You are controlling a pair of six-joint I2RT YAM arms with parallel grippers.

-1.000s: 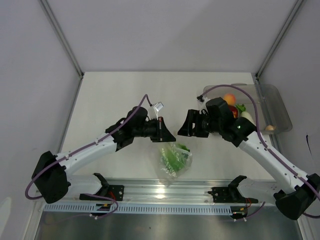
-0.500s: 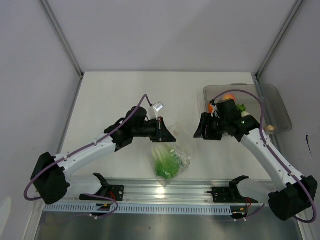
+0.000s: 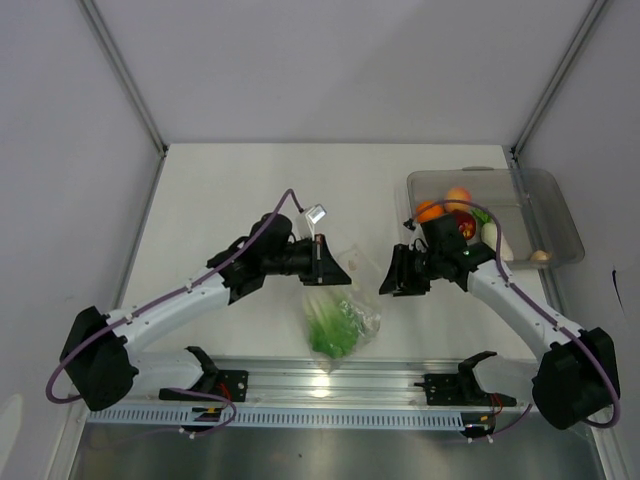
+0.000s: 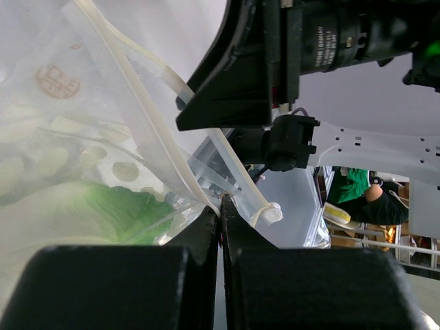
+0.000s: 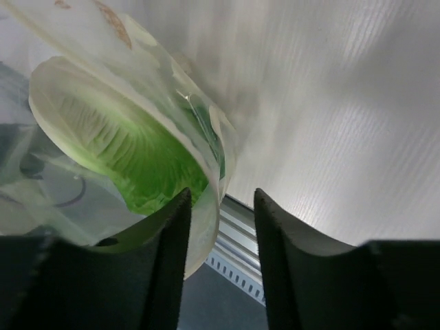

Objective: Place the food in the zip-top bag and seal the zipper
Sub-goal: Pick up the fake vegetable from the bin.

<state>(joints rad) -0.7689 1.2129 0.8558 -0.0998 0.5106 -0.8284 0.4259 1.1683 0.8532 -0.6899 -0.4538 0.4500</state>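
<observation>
The zip-top bag (image 3: 340,322) lies near the front middle with the green cabbage (image 3: 330,334) inside. My left gripper (image 3: 337,276) is shut on its top edge. In the left wrist view the jaws (image 4: 221,210) pinch the zipper (image 4: 141,110), with the cabbage (image 4: 103,210) to the left. My right gripper (image 3: 386,280) is open and empty just right of the bag mouth. In the right wrist view (image 5: 221,227) the bag and cabbage (image 5: 130,148) lie beside the left finger. The orange (image 3: 430,211), peach fruit (image 3: 458,196), red fruit (image 3: 466,226), radish (image 3: 497,240) and beige piece (image 3: 540,256) are in the tray.
The rigid clear tray (image 3: 560,210) stands at the back right, against the right wall post. A metal rail (image 3: 330,380) with both arm bases runs along the front edge. A small white camera sits at the end of the left arm's cable.
My right gripper drew back to the right from the bag mouth, then came a little left and nearer. The bag with the cabbage shifted slightly left and nearer; the left gripper kept its hold.
</observation>
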